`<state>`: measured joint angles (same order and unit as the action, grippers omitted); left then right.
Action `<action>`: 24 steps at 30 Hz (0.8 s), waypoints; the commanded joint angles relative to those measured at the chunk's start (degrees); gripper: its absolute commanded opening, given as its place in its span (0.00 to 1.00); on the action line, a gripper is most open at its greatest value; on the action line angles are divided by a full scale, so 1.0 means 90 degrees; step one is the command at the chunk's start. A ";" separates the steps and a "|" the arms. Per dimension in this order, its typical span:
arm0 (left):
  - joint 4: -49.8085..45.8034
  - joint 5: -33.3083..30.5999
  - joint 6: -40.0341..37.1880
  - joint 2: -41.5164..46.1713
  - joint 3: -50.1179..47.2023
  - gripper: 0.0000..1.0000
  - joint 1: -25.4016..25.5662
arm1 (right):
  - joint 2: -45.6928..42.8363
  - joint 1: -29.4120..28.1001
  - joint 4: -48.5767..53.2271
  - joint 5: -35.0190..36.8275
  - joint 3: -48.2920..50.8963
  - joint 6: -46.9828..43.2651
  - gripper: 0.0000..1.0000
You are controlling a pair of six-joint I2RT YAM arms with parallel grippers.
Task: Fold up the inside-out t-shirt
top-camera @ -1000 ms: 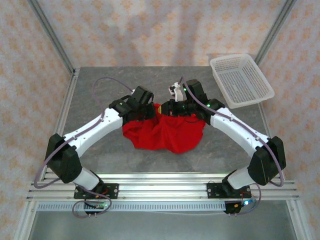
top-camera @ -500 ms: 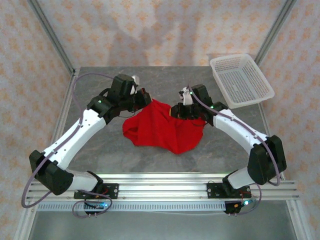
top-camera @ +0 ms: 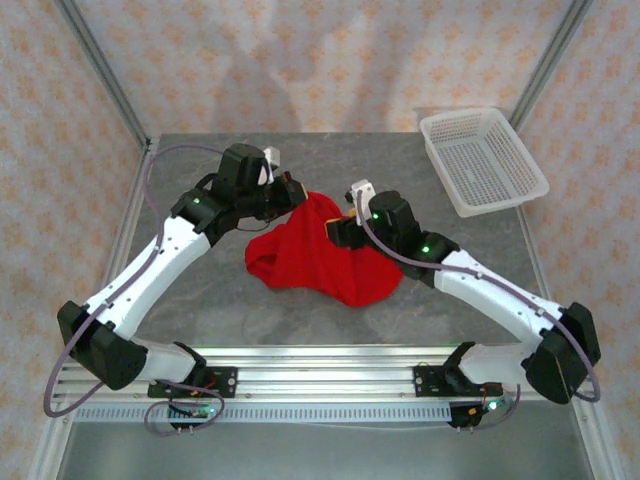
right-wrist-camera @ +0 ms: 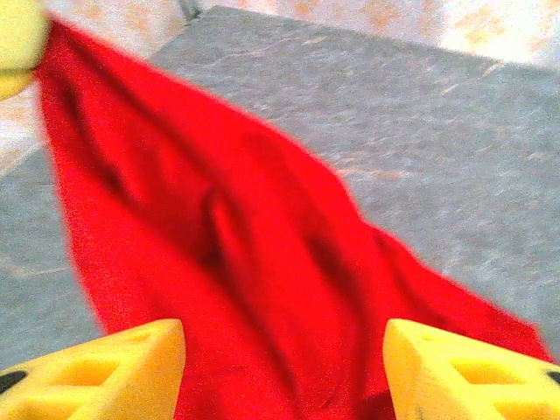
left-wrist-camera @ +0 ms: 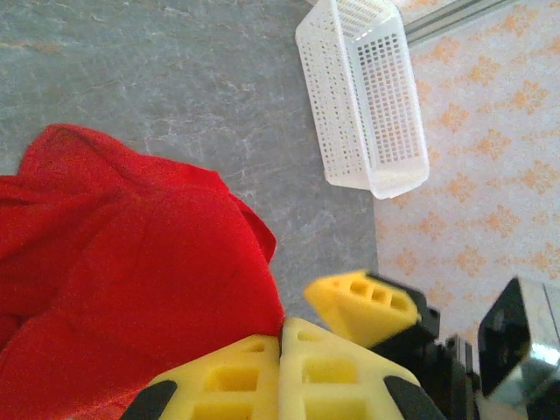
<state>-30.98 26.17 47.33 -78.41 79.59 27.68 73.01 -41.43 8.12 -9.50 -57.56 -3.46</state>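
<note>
**Red cloth, much of it out of sight**

From above, the inside-out t-shirt [top-camera: 320,258] is a bunched heap: collar, sleeves and seams cannot be told apart. Its far edge is partly hidden under the right gripper [top-camera: 337,230], whose fingertips are too small to make out. In the left wrist view the cloth runs off the left and bottom edges, and the white basket [left-wrist-camera: 363,96] is cut at the top. In the right wrist view the shirt is blurred, and the yellow fingers [right-wrist-camera: 96,367] are clipped by the bottom edge.
</note>
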 commanded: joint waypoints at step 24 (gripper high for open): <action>-0.1507 -0.1105 -0.1706 -0.0352 0.0199 0.04 -0.1083 | -0.0097 0.0429 -0.1644 -0.4617 -0.1013 0.3074 0.00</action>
<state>-43.99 19.38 34.46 -80.27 81.91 18.63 75.29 -38.09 4.58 -47.99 -69.25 12.40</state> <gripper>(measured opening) 0.039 0.040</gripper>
